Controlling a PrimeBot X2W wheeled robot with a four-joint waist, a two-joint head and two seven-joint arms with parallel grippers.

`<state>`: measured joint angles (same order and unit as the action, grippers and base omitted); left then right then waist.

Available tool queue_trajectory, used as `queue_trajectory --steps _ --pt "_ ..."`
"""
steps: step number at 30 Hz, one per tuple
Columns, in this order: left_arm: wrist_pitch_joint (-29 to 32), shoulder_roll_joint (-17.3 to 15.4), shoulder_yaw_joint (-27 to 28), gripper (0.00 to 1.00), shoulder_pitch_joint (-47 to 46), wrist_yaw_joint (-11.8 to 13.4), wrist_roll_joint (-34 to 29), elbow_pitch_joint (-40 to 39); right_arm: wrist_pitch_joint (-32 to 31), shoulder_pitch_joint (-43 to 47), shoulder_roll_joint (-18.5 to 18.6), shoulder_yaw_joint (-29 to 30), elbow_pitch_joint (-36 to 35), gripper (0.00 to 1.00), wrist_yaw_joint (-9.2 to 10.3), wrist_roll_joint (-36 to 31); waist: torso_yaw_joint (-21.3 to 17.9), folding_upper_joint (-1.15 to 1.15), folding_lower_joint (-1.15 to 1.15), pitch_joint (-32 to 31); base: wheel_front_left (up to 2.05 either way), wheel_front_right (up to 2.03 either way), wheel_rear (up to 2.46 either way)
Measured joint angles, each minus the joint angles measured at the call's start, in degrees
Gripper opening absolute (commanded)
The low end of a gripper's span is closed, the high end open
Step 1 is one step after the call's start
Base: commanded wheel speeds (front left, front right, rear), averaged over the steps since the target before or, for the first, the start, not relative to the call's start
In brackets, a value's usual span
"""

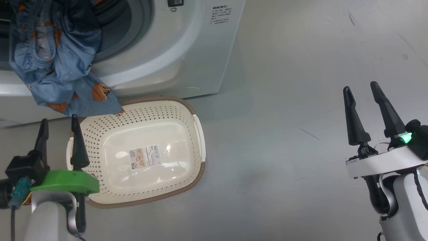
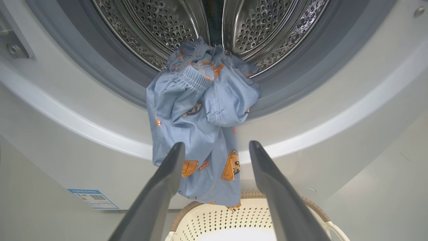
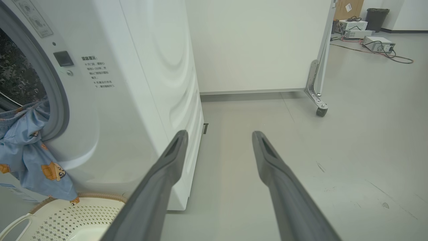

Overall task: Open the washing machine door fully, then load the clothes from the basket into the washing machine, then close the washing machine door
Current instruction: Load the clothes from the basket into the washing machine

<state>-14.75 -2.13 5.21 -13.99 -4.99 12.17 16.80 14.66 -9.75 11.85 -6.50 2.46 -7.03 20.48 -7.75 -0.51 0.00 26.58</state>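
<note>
Clothes (image 2: 200, 110); L tool (image 1: 59, 118), R tool (image 1: 360, 86) wide+empty

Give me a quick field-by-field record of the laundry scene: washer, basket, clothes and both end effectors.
washing machine: mouth uncovered, steel drum visible
basket: on the floor before the machine, its visible bottom bare except a sticker
clothes: bunched at the drum mouth, hanging down the machine's front to the basket rim
left end effector: open, empty, facing the hanging clothes
right end effector: open, empty, over the floor right of the machine
</note>
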Motion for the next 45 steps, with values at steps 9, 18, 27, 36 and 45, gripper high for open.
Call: queue_trajectory --steps 9,18,27,36,45 --pt "0.0 0.1 -1.8 1.00 -0.1 0.0 0.7 7.3 0.0 0.0 0.0 -0.2 -0.5 1.00 0.00 0.0 0.1 0.00 0.00 1.2 0.00 0.00 0.00" --pt "0.1 0.2 -1.7 1.00 -6.0 0.1 1.3 14.5 0.0 -0.4 -0.1 -1.3 -1.0 1.00 0.00 0.1 -0.4 0.00 0.00 2.9 0.00 0.00 0.00" --pt "1.9 -1.1 0.4 1.00 -15.3 1.4 1.8 22.1 0.0 -1.7 -0.7 -1.9 -1.2 1.00 0.00 0.1 -1.4 0.00 0.00 5.4 0.00 0.00 0.00" --pt "3.9 -3.8 1.9 1.00 -23.2 2.1 2.5 29.2 0.0 -2.8 -1.0 -2.8 -1.2 1.00 0.00 0.1 -2.6 0.00 0.00 7.3 0.00 0.00 0.00" --pt "4.7 -4.9 1.5 1.00 -27.6 1.9 2.9 35.0 0.0 -3.2 -1.1 -2.9 -1.1 1.00 0.00 0.1 -3.2 0.00 0.00 8.0 0.00 0.00 0.00"
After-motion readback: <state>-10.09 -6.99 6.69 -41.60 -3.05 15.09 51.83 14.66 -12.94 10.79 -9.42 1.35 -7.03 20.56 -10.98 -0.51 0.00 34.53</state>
